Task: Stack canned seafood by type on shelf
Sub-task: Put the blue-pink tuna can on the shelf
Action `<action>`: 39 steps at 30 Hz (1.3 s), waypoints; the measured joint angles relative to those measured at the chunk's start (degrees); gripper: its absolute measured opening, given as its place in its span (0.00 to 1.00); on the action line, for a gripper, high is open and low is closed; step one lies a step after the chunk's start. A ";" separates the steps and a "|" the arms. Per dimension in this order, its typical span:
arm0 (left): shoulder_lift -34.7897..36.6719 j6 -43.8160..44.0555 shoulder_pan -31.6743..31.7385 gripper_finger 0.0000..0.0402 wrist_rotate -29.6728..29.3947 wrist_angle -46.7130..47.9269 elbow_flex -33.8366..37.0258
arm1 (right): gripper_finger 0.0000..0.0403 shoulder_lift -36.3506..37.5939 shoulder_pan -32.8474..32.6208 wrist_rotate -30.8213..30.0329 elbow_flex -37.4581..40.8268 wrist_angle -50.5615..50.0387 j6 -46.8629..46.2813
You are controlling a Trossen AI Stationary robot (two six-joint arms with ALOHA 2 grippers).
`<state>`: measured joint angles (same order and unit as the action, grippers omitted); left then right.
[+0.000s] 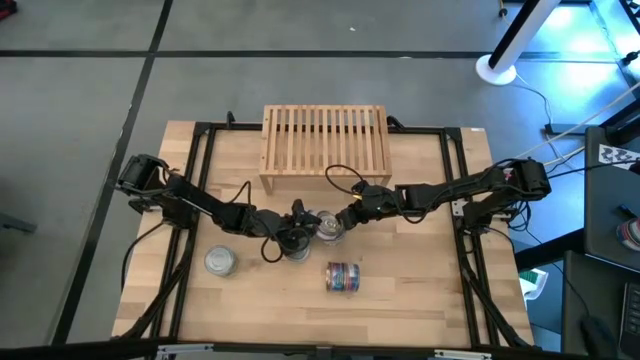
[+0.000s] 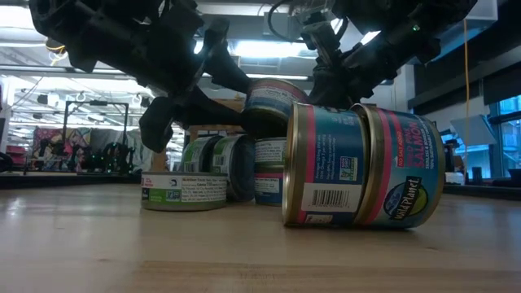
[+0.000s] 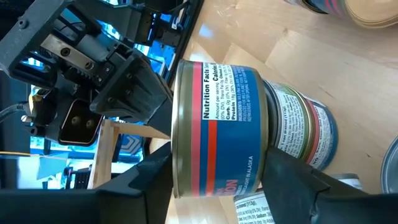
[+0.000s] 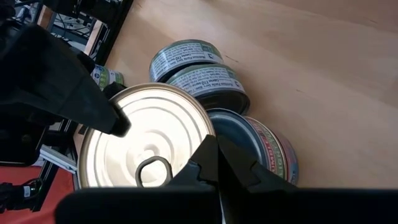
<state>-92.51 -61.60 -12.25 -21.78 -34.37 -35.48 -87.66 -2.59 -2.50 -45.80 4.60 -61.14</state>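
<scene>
Our left hand [image 3: 217, 180] clamps blue-red salmon tin [image 3: 217, 124], fingers on its sides, above the tin cluster [image 4: 199, 71] on tabletop [image 1: 420, 290] before shelf [image 1: 325, 145]. Right hand [image 4: 217, 163], fingers together, presses lid, likely steadying. Shelf holds no tins; sorting barely begun, we judge.

Tins [image 1: 343, 277] lie before the shelf [image 1: 325, 146], on the table [image 1: 420, 280].

Shelf [image 2: 213, 130] stands behind tins [image 2: 244, 167]

Blue-red tin [image 3: 221, 127] btwn left gripper [image 3: 217, 177] fingers, atop another tin [image 3: 305, 127].
</scene>
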 joint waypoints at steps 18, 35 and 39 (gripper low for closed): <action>-0.04 1.68 -0.04 0.51 0.36 -1.81 0.11 | 0.19 -0.07 0.00 0.74 0.09 1.33 1.62; 0.63 3.98 -0.12 0.51 -0.76 -9.83 0.09 | 0.29 8.84 -0.02 -1.98 0.13 -1.97 10.20; 0.63 2.91 -0.13 0.51 -1.55 -14.10 0.07 | 0.29 12.50 -0.02 -3.01 0.07 -3.37 11.82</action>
<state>-91.88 -58.69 -12.38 -23.33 -48.47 -35.42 -75.16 -2.61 -5.52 -45.74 1.23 -49.33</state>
